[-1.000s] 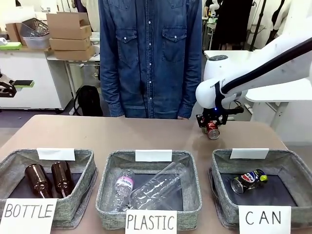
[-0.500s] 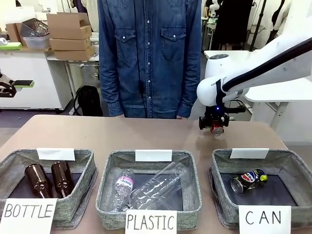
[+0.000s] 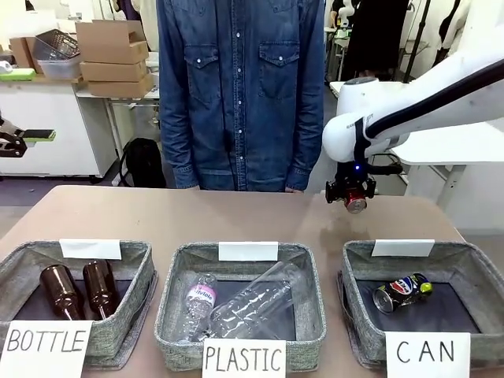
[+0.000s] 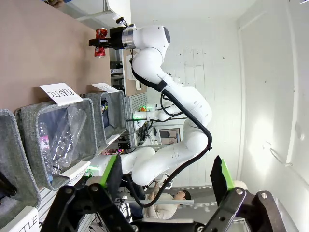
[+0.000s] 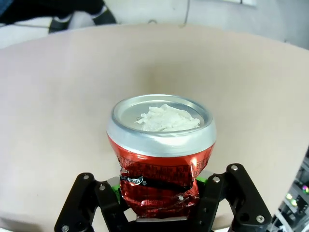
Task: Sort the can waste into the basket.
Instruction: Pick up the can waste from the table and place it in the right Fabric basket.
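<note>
The right arm reaches in from the right, its right gripper point(image 3: 354, 197) clamped on the red can point(image 3: 355, 204) above the far table, beyond the CAN basket point(image 3: 472, 272), where the dark can point(image 3: 402, 290) lies. The left gripper point(image 4: 164, 181) stands spread apart.

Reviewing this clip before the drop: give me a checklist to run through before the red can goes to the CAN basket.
1. Right end effector shut on the red can: ok.
2. Can lifted off the table: ok.
3. Can above the CAN basket: not ok, it hangs beyond the far rim.
4. Room in the basket beside the dark can: ok.
5. Left end effector open, away from the baskets: ok.
6. Person's hands away from the path: ok.
</note>
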Robot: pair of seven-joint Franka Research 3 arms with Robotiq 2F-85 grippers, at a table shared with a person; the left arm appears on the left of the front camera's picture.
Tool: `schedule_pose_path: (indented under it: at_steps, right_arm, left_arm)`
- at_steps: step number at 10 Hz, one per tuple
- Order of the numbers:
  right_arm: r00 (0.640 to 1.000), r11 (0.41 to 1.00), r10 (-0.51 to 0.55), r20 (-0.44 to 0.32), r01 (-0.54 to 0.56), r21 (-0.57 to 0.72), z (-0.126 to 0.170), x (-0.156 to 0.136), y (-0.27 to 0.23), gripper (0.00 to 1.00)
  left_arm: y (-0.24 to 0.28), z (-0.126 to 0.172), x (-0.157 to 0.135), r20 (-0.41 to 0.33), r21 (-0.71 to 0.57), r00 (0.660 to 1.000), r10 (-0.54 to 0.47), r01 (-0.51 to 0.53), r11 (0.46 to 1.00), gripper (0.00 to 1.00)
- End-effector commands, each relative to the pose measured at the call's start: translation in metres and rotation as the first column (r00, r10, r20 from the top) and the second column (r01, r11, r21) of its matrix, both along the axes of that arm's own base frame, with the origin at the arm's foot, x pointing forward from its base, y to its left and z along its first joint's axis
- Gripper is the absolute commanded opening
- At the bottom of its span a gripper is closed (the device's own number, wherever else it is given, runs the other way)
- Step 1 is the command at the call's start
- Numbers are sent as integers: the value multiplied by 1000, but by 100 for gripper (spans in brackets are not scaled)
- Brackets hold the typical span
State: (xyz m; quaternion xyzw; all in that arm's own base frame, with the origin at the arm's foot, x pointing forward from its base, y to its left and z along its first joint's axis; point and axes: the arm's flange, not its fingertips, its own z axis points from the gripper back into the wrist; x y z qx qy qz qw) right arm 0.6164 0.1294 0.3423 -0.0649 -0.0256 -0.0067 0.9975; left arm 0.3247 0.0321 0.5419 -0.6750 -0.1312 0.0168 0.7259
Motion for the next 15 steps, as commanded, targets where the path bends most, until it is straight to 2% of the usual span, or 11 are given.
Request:
schedule_pose_path:
  at_steps: [1, 3, 4, 5, 6, 7, 9, 11, 12, 13, 15]
  right_arm:
    - [991, 992, 99, -93, -90, 89, 63, -53, -23, 0]
    - [972, 992, 111, -208, -94, 89, 122, -131, -43, 0]
    - [939, 975, 217, -265, -199, 96, 132, -164, -46, 0]
    - [874, 909, 416, -252, -395, 133, 135, -194, -50, 0]
    - [828, 853, 520, -212, -490, 178, 135, -220, -58, 0]
    - [786, 799, 595, -168, -557, 228, 135, -247, -66, 0]
    - [754, 744, 649, -100, -602, 291, 136, -280, -80, 0]
    - [441, 456, 889, -126, -827, 329, 130, -301, -81, 0]
    - [383, 404, 915, -130, -861, 309, 128, -304, -80, 0]
    - [356, 376, 927, -121, -878, 295, 128, -305, -79, 0]
    - [344, 364, 931, -121, -885, 290, 128, -304, -77, 0]
  left_arm:
    - [0, 3, -4, -14, 0, 1000, 5, -5, 1000, 96]
    - [0, 3, -4, -14, 0, 1000, 5, -5, 1000, 96]
    - [0, 3, -4, -14, 0, 1000, 5, -5, 1000, 96]
    - [0, 3, -4, -14, 0, 1000, 5, -5, 1000, 96]
    - [0, 3, -4, -14, 0, 1000, 5, -5, 1000, 96]
    - [0, 3, -4, -14, 0, 1000, 5, -5, 1000, 96]
    - [0, 3, -4, -14, 0, 1000, 5, -5, 1000, 96]
    - [0, 3, -4, -14, 0, 1000, 5, -5, 1000, 96]
    - [0, 3, -4, -14, 0, 1000, 5, -5, 1000, 96]
    - [0, 3, -4, -14, 0, 1000, 5, -5, 1000, 96]
    - [0, 3, -4, -14, 0, 1000, 5, -5, 1000, 96]
